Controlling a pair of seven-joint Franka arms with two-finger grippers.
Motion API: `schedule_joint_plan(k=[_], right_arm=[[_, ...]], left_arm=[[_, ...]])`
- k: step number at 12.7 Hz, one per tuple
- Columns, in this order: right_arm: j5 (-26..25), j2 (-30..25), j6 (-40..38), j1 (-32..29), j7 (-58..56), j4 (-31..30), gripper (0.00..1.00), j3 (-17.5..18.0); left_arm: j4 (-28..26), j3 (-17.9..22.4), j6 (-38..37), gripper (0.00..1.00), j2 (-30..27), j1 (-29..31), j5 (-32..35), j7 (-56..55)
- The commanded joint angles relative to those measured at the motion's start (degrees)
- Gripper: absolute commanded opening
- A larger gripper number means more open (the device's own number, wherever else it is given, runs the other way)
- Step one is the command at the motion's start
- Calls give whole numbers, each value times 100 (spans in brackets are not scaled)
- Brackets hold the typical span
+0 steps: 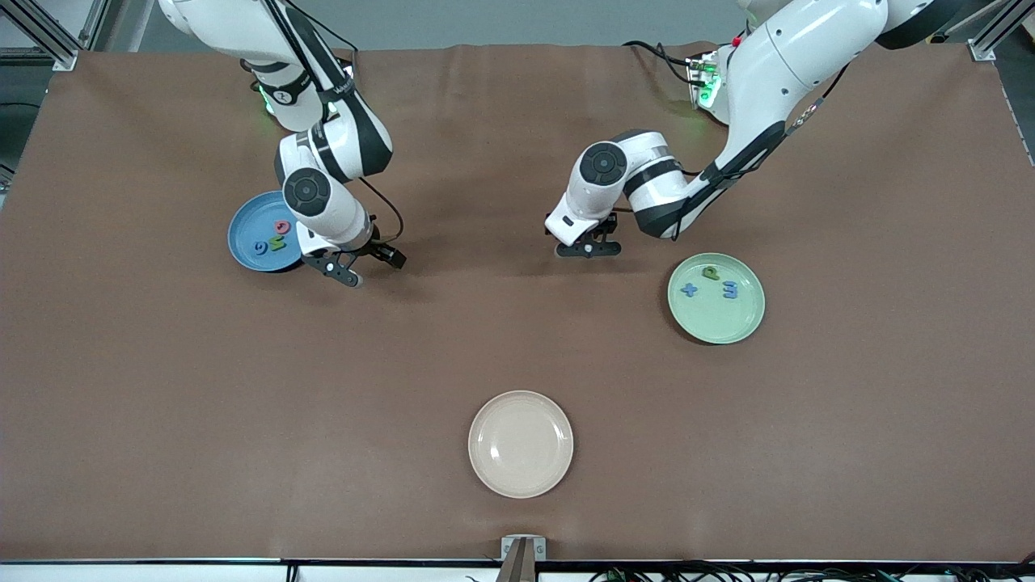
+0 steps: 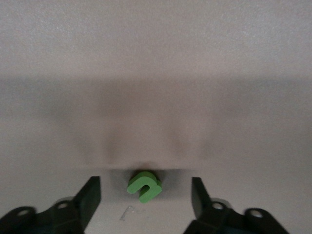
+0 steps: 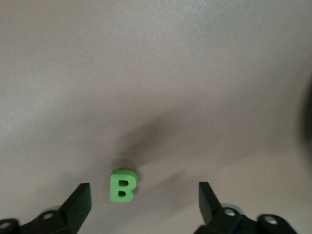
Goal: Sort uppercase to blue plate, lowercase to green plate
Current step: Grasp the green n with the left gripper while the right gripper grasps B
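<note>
The blue plate [image 1: 242, 233] at the right arm's end holds a blue G [image 1: 260, 247], a green N [image 1: 278, 242] and a pinkish-red round letter [image 1: 282, 227]. The pale green plate [image 1: 720, 323] at the left arm's end holds a green p [image 1: 710, 273], a blue x [image 1: 690, 289] and a blue m [image 1: 730, 289]. My left gripper [image 1: 589, 247] is open and low over the table, with the green u [image 2: 144, 185] lying between its fingers. My right gripper [image 1: 357, 263] is open and low beside the blue plate, with the green B [image 3: 122, 186] lying between its fingers. Both letters are hidden in the front view.
A cream plate [image 1: 521, 444] sits nearer the front camera, midway along the table, with nothing in it. The brown table cover [image 1: 517, 339] lies bare between the three plates.
</note>
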Motion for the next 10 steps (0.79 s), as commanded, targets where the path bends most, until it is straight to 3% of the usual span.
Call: schedule_joint_plan(k=[1,6,10], right_arm=[[83,43,346,191,637,1,93,28],[83,192,952,350,656,-210,91,28],[83,315,1129,455,656,-281,75,28]], left_arm=[[52,203,55,69,6,-271,121,-123],[69,398,152,54,-3,-483,122,-211],[69,406,161,36,6,-483,359,-219]])
